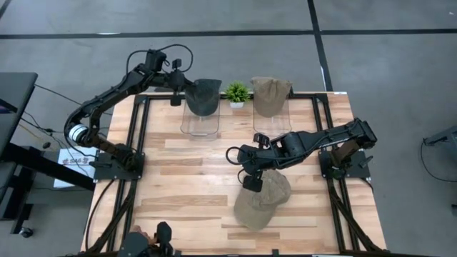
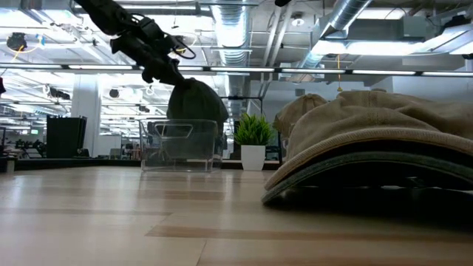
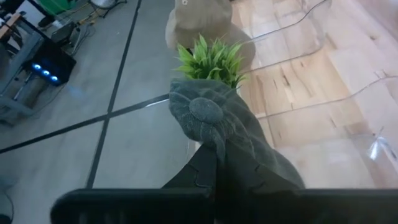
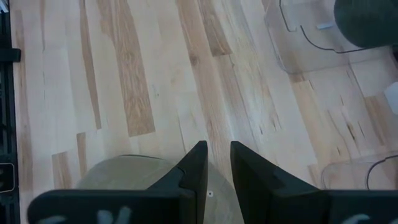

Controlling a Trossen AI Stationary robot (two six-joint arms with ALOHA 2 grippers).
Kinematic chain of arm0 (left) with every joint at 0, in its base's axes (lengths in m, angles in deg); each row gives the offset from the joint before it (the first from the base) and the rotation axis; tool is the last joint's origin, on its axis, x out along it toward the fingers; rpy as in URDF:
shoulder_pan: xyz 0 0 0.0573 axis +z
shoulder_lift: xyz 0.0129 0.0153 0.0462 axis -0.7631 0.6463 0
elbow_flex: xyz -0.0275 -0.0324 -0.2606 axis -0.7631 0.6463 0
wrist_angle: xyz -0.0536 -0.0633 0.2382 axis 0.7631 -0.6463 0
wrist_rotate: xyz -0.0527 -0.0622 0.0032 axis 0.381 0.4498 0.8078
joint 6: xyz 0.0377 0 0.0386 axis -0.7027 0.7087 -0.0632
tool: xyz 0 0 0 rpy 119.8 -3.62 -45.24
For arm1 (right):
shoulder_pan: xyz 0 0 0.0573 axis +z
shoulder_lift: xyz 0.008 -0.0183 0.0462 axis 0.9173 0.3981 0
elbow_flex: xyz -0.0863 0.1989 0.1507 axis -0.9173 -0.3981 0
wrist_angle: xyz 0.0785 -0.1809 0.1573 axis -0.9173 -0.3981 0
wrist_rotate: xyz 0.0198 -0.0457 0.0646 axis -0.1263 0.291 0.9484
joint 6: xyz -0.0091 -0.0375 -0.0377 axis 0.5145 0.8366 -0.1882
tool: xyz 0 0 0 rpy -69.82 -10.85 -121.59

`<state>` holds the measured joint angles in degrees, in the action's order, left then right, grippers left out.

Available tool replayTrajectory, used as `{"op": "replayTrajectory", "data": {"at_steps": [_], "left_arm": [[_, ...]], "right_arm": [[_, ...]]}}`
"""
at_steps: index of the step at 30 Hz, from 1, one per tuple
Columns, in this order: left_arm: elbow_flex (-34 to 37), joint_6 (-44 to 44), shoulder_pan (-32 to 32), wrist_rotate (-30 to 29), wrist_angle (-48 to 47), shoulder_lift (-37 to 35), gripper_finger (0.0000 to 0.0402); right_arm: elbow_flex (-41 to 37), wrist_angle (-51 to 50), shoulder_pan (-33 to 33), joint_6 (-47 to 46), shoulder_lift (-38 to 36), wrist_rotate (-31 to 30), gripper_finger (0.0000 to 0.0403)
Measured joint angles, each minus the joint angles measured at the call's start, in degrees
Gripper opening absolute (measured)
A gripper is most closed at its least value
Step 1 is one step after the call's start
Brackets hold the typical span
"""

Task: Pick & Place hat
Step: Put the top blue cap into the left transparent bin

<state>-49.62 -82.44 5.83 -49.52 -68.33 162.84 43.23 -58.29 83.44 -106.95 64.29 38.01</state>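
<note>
My left gripper (image 1: 178,87) is at the table's far edge, shut on a dark grey-green hat (image 1: 203,96) that hangs over the left clear box (image 1: 200,121). In the low view the hat (image 2: 196,103) sits at the level of the box's rim (image 2: 181,122). My right gripper (image 4: 218,165) is near the table's middle, open by a narrow gap, above the far-left edge of a tan hat (image 1: 263,201) that lies flat on the table. I cannot tell whether it touches that hat. A second tan hat (image 1: 271,93) rests on the right clear box (image 1: 273,123). My left gripper pinches the dark hat's crown cloth (image 3: 227,146) between its two fingers, just below the top button (image 3: 205,111). The fingers slant down from the table's left side. The hat is lifted clear of the table and hangs bunched beside and below the fingers.
A small potted plant (image 1: 237,93) stands between the two clear boxes at the far edge. Black rails (image 1: 139,143) run along the table's left and right sides. Bare wood lies at the middle left (image 1: 186,185).
</note>
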Motion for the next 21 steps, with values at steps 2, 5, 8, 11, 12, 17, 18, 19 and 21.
{"op": "replayTrajectory", "data": {"at_steps": [2, 5, 8, 11, 12, 17, 18, 19, 21], "left_arm": [[0.54, 0.12, 0.07, -0.02, 0.94, 0.00, 0.0016], [1.10, 0.12, 0.05, -0.02, 1.86, 0.00, 0.0027], [1.92, 0.12, 0.05, -0.08, 2.63, 0.00, 0.0038], [2.57, 0.14, 0.05, -0.43, 3.89, 0.00, 0.0048], [2.71, 0.14, 0.05, -0.68, 4.05, 0.00, 0.0051], [3.26, 0.14, 0.05, -1.77, 4.93, 0.00, 0.0072], [3.26, 0.14, 0.05, -1.75, 4.94, 0.00, 0.0076], [3.26, 0.16, 0.05, -1.75, 4.96, 0.00, 0.0081], [3.26, 0.38, 0.05, -1.87, 4.99, 0.00, 0.0089]], "right_arm": [[0.00, 0.00, 0.00, 0.02, 0.00, -0.01, 0.0061], [0.00, 0.02, 0.00, 0.02, 0.00, -0.04, 0.0061], [0.00, 0.19, -0.01, 0.07, 0.00, -0.04, 0.0061], [0.00, 0.39, 0.00, 0.09, 0.01, -0.08, 0.0061], [0.00, 0.39, -0.01, 0.09, 0.01, -0.08, 0.0061], [0.00, 0.39, 0.00, 0.09, 0.02, -0.12, 0.0061], [0.00, 0.39, -0.02, 0.11, 0.02, -0.12, 0.0061], [0.00, 0.39, -0.01, 0.11, 0.00, -0.14, 0.0061], [0.00, 0.39, -0.01, 0.11, 0.02, -0.14, 0.0061]]}}
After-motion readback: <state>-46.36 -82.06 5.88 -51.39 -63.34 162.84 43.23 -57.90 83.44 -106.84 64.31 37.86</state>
